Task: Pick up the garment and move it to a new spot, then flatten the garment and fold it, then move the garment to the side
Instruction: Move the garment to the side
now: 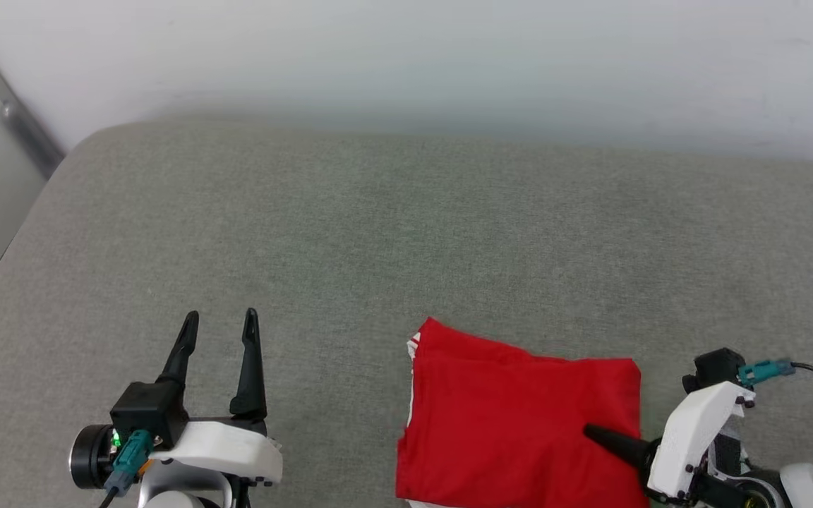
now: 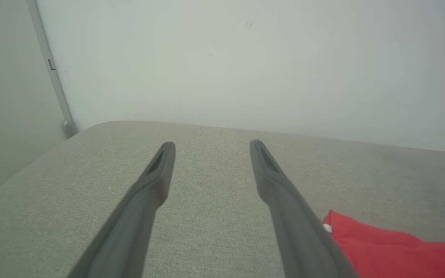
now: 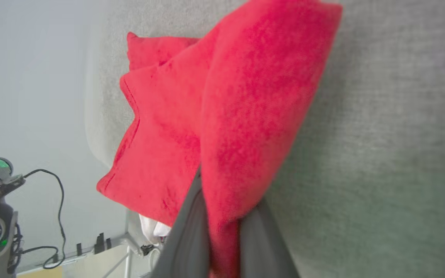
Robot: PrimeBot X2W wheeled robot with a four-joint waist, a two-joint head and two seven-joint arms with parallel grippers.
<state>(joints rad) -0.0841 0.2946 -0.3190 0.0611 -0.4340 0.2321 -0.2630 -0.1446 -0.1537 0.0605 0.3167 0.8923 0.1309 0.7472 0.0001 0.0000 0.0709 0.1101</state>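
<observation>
The garment (image 1: 512,416) is a folded red bundle with slivers of white at its left edge, lying on the grey cushion at the front right. My right gripper (image 1: 590,432) reaches in from the right, one dark finger lying on top of the cloth. In the right wrist view both fingers (image 3: 191,235) clamp a fold of the garment (image 3: 226,96), so the right gripper (image 3: 224,231) is shut on it. My left gripper (image 1: 221,321) stands open at the front left, well clear of the cloth. Between the left gripper's (image 2: 211,144) fingers lies bare cushion, with the garment's corner (image 2: 392,251) at the lower right.
The grey fabric cushion (image 1: 378,233) stretches wide to the back and left. A pale wall (image 1: 449,56) runs behind it. The cushion's left edge drops off beside a grey metal bar (image 1: 22,123). A black cable (image 3: 52,216) hangs near the robot's body.
</observation>
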